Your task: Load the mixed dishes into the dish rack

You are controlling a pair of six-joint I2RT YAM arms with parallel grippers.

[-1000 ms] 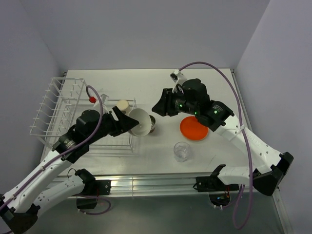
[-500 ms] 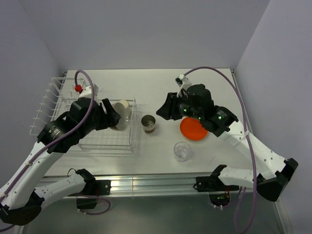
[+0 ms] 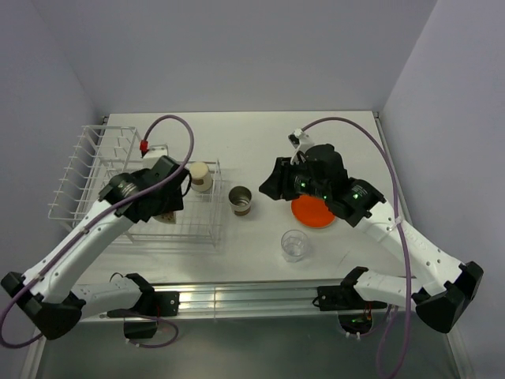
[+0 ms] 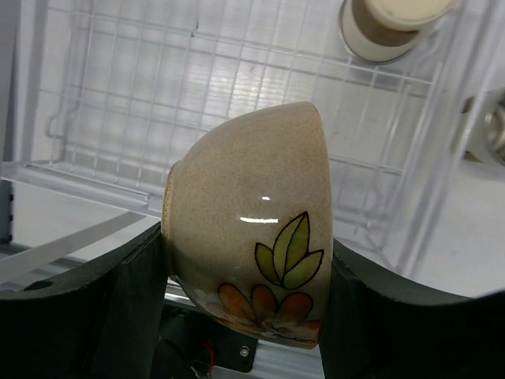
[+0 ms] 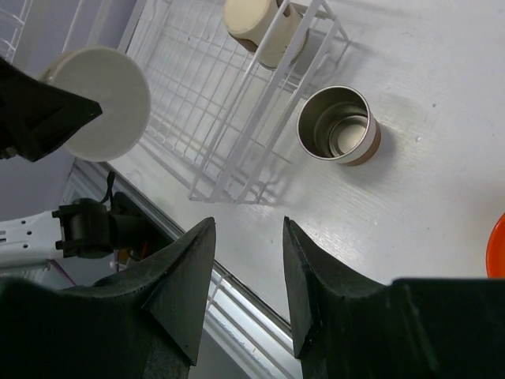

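- left pincer [image 4: 246,276] clamped on the bowl [image 4: 252,229], one finger on its foot, the other across its rim
- bowl hangs over the basket part of the dish rack [image 3: 95,170], above the wire floor and not touching it
- bowl lies on its side, so its axis is about level: in the left wrist view the foot is at 9 o'clock and the rim at 3 o'clock. Its round mouth faces the right wrist camera
- the only dish I can see in the basket is a tan cup [image 3: 200,175] in its 1 o'clock corner, well apart from the bowl
- basket's 3 o'clock wall stands between the bowl and the second cup [image 3: 240,199], upright on the bench [image 3: 237,142] just outside the wire
- upright plate slots run along the rack's 9 o'clock side
- right pincer [image 5: 246,268] has fingers apart with nothing between them. It hovers above the bench, with the second cup toward 1 o'clock in its own view
- orange plate [image 3: 314,212] lies flat at 3 o'clock of that cup, partly under the right arm
- glass [image 3: 294,245] stands upright at 5 o'clock, near the plate's edge but apart from it
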